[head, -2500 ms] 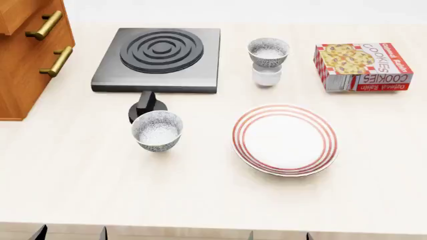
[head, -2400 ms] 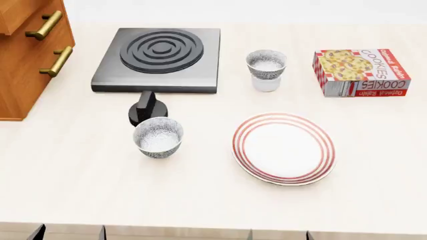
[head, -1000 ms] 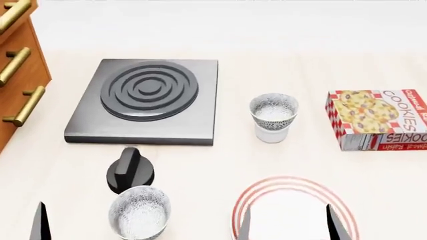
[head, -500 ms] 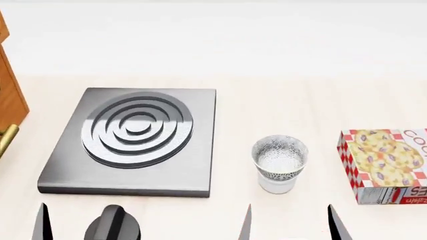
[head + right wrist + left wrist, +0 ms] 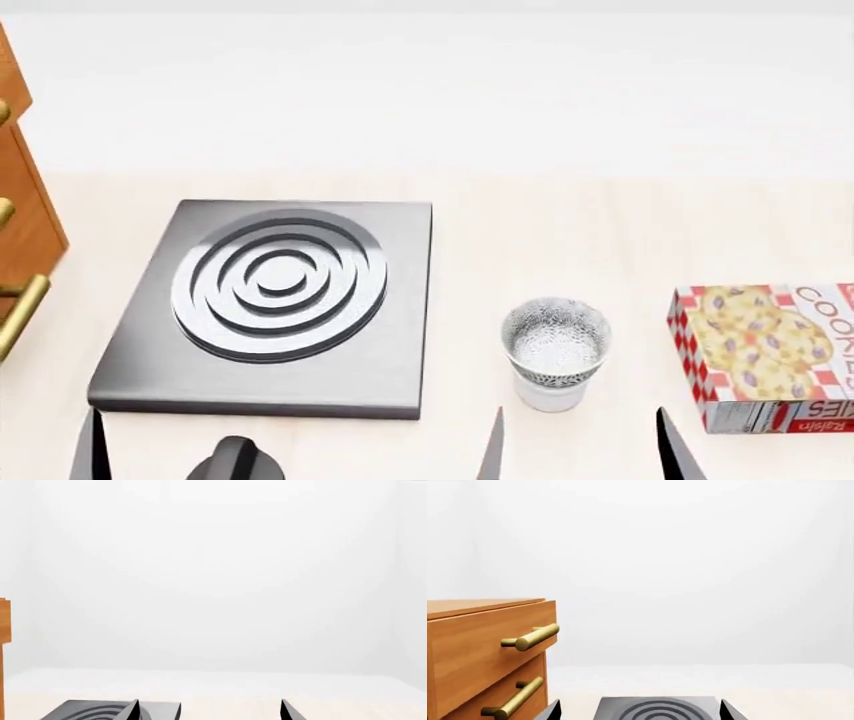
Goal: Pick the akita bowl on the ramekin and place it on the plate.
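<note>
Presently finds the akita bowl (image 5: 557, 338) seated upright on the ramekin (image 5: 550, 393), on the tabletop (image 5: 534, 230) between hotplate (image 5: 274, 300) and cookie box (image 5: 767, 355), untouched. Compared with 2.5 s ago, shows the head view pushed forward: no longer frames the plate or the second speckled bowl. Judged an approach, pick not yet begun. Places the right hand (image 5: 581, 455) just short of the stack, level, released, fingers wide and straddling the bowl's line, grasping nothing. Shows the left hand (image 5: 637, 712) likewise released, empty, facing the hotplate beside the drawer cabinet (image 5: 487, 655).
</note>
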{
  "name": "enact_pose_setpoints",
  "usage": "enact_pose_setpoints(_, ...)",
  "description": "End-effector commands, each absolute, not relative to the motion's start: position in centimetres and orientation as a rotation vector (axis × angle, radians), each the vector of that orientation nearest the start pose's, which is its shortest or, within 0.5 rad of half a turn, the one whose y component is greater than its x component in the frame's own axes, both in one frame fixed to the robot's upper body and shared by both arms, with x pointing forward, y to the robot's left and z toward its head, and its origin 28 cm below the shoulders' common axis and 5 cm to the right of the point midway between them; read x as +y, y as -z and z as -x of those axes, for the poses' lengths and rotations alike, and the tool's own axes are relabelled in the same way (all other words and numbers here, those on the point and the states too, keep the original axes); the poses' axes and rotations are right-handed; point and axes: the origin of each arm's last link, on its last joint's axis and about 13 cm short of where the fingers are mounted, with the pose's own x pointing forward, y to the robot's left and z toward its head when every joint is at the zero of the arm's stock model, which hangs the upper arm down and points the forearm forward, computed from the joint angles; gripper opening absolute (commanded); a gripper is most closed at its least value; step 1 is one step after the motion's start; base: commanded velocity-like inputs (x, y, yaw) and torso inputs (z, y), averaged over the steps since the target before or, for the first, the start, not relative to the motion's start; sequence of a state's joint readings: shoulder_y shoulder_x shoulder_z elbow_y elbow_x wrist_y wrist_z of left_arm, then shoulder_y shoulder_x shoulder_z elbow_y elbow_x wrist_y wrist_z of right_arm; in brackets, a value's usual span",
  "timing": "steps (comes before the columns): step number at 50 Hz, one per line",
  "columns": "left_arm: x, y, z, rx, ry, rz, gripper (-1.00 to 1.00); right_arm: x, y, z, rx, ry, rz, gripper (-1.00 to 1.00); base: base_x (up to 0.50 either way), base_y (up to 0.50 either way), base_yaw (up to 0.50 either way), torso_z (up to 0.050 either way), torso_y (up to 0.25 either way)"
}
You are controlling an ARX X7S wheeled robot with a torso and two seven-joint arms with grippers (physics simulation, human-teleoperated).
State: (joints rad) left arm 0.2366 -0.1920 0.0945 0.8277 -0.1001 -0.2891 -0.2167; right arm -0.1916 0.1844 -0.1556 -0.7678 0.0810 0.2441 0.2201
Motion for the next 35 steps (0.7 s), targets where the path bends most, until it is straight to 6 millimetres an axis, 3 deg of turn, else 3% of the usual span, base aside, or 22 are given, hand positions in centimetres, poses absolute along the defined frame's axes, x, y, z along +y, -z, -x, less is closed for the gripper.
enact_pose_setpoints(1, 20.74, -12.08, -14.27, -0.283, -0.01, -0.02, 1.0, -8.92, -11.63, -15.32, -0.309, -0.025, 0.012, 1.0, 0.0, 0.0, 0.0, 0.05, 0.0)
enact_pose_setpoints(15, 20.59, -11.83, -14.46, -0.295, -0.015, -0.019, 1.0, -9.16, -11.32, -15.56, -0.301, -0.014, 0.0, 1.0, 0.0, 0.0, 0.0, 0.05, 0.0)
enact_pose_setpoints(35, 21.13, -12.23, -14.28, -0.294, -0.05, -0.009, 1.0, -9.45, -11.55, -15.23, -0.299, -0.005, -0.028, 1.0, 0.0, 0.0, 0.0, 0.0, 0.0)
